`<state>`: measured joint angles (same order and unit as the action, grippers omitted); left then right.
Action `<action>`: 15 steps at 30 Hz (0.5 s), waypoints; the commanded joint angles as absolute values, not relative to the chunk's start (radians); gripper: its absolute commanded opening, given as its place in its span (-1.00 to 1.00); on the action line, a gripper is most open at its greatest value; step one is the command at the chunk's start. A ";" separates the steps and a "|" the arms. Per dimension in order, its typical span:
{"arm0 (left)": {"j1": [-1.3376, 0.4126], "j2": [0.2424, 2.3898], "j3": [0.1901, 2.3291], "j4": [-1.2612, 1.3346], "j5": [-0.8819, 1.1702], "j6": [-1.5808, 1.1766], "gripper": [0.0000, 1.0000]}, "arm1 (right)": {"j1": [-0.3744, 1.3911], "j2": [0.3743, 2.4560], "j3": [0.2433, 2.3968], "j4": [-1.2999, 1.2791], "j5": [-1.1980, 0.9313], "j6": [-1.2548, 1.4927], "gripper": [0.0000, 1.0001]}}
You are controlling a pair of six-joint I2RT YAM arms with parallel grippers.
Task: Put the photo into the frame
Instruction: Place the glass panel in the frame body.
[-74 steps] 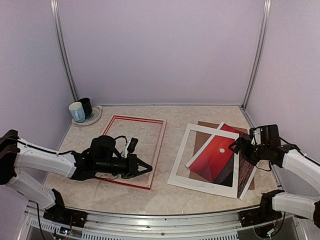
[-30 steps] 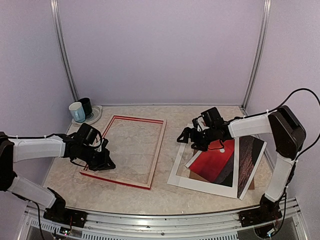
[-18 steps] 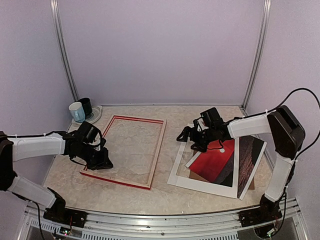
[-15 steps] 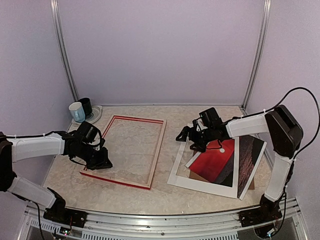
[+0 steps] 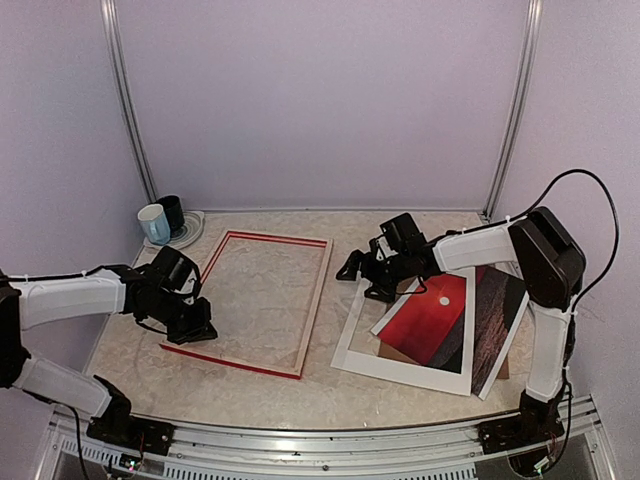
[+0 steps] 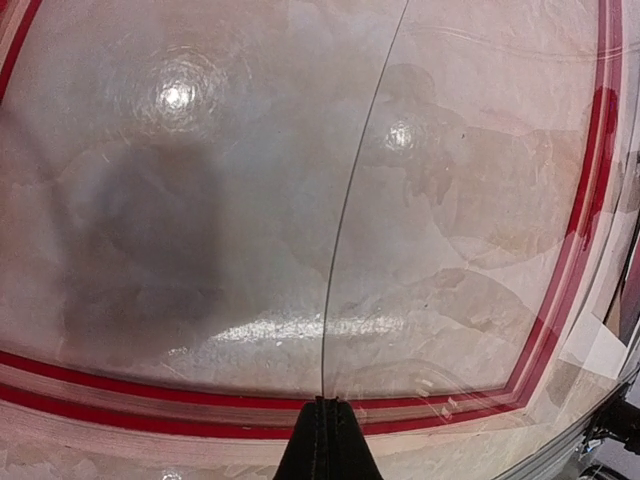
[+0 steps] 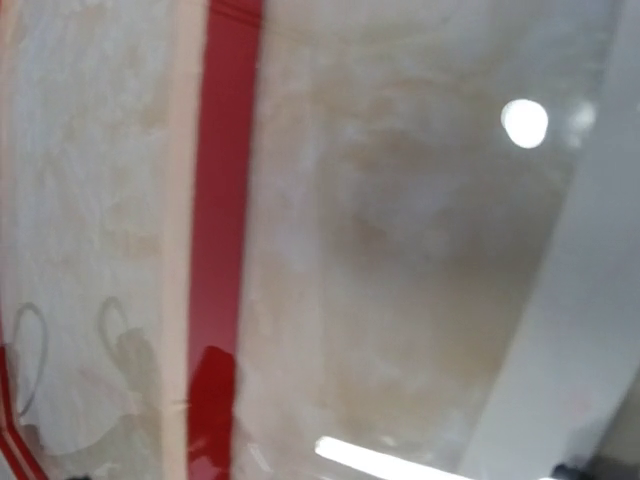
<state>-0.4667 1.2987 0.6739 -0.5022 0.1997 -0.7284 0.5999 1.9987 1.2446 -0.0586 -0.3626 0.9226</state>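
Observation:
The frame [image 5: 317, 300], red-faced with pale wood sides, lies flat left of centre, its glossy pane showing table through it. My left gripper [image 5: 203, 330] is shut at the frame's near-left edge [image 6: 150, 400]; in the left wrist view a thin dark line runs from the fingertips [image 6: 325, 410] across the pane. The photo [image 5: 425, 322], red sky with a white sun, lies tilted under a white mat [image 5: 400, 368] on the right. My right gripper [image 5: 360, 280] is open over the mat's far-left corner. Its wrist view is blurred, with no fingers in it, only the frame's red strip [image 7: 220, 200] and the mat [image 7: 580, 300].
A brown backing board [image 5: 395, 350] and a dark print [image 5: 492, 320] lie under and beside the photo. Two mugs, one pale blue [image 5: 155, 223] and one dark [image 5: 172, 212], stand on a plate [image 5: 188, 236] at the far left corner. Side walls close in both ends.
My right gripper has slid left from above the photo to the mat's far-left corner. My left gripper has moved left from over the frame's inside to its near-left edge, still shut.

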 commanded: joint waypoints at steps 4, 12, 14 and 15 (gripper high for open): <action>-0.460 1.266 0.658 -0.535 0.153 -0.738 -0.70 | 0.624 2.032 1.283 -0.061 -0.385 0.948 0.98; -0.460 1.264 0.706 -0.564 0.135 -0.731 -0.22 | 0.629 2.023 1.264 -0.035 -0.400 0.960 0.98; -0.460 1.254 0.727 -0.580 0.120 -0.729 -0.13 | 0.629 2.026 1.266 -0.033 -0.404 0.961 0.98; -0.460 1.248 0.737 -0.589 0.112 -0.729 -0.04 | 0.629 2.027 1.265 -0.029 -0.406 0.961 0.98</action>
